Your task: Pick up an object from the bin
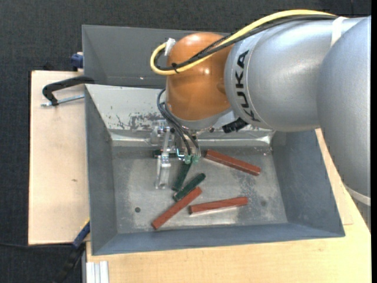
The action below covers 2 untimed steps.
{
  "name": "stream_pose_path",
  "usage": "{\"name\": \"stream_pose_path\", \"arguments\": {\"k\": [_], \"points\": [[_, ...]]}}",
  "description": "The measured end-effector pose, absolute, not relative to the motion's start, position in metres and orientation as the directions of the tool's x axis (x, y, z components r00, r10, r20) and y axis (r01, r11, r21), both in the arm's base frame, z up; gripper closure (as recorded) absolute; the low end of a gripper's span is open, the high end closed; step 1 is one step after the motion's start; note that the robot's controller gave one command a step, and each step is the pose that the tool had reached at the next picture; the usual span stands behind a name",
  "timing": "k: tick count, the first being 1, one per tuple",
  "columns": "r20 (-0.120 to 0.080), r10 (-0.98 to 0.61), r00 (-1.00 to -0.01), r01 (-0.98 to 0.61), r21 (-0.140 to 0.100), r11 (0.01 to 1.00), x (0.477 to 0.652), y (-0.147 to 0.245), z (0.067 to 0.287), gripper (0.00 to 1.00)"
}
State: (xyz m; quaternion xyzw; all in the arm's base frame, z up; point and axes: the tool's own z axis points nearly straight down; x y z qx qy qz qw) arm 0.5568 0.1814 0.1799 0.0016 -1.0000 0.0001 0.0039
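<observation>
One camera looks steeply down into the grey metal bin (99, 175) from above and slightly to one side, fairly near. The robot arm (294, 69) enters from the right, large and close to the lens.

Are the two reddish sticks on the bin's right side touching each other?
Apart. The camera view shows a strip of bare bin floor between the far reddish stick and the near reddish stick.

We see bright, even light, with glare on the far wall of the bin (125, 108) and sheen on the arm (294, 69).
</observation>
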Motion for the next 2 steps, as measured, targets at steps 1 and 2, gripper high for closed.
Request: {"name": "stream_pose_path", "arguments": {"k": [1,2], "points": [[-0.005,-0.013,-1.0,-0.013,0.004,1.0,0.562,0.178,0.181,0.0],[-0.005,-0.102,-0.995,-0.102,0.001,0.995,0.593,0.124,0.089,0.0]]}}
